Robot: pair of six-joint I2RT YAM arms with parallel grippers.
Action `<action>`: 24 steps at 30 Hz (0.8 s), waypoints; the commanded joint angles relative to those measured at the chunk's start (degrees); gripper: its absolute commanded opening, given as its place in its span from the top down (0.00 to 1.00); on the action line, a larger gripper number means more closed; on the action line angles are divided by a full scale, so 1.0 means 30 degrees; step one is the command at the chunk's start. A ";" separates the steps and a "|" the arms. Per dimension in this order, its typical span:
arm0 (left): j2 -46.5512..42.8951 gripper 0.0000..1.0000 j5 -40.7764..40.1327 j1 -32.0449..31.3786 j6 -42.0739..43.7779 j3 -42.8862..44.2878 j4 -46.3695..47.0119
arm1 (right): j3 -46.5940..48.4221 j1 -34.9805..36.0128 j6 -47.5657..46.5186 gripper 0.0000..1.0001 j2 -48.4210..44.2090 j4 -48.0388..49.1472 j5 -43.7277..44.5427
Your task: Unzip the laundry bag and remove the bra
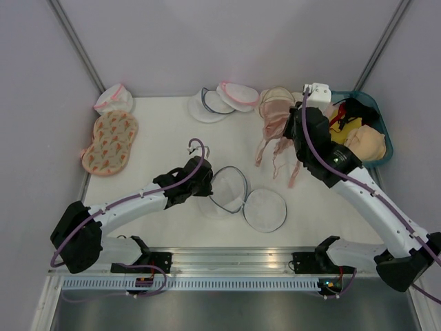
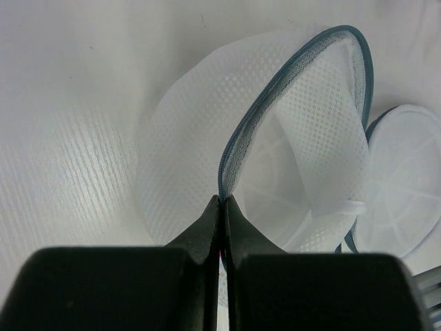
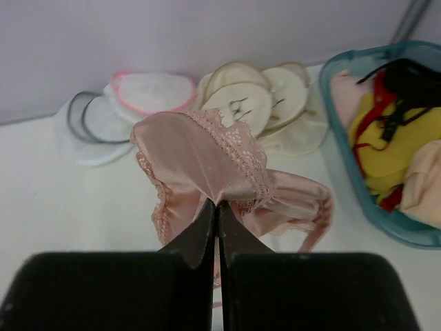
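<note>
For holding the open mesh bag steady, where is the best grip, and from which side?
On the bag, the raised half's zip rim: it stands up as a thin edge, easy to pinch. Come from the left, where the left gripper clamps it.

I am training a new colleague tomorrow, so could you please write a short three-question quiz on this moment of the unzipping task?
1. True or false: the laundry bag is zipped shut.
2. Pick one. The right hand is shut on: A) the bra, B) the laundry bag, C) nothing.
3. Fill the gap: the left hand pinches the bag by its blue-grey ____ rim.

Key
1. False: its two mesh halves lie spread open.
2. A: the pink cup is gripped between the fingers.
3. zip
</note>
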 commanded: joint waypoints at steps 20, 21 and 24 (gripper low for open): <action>-0.1264 0.98 0.0003 0.0017 -0.0113 0.0473 -0.1764 | 1.4943 -1.4363 -0.0813 0.99 1.1264 0.1117 0.1423; -0.1235 0.98 0.0002 0.0017 -0.0113 0.0502 -0.1823 | 1.4914 -1.4659 -0.0578 1.00 1.2051 0.1001 0.1159; -0.1323 0.98 0.0089 0.0017 -0.0200 0.0531 -0.1912 | 1.3833 -1.5276 0.0272 1.00 1.3286 0.1728 0.0281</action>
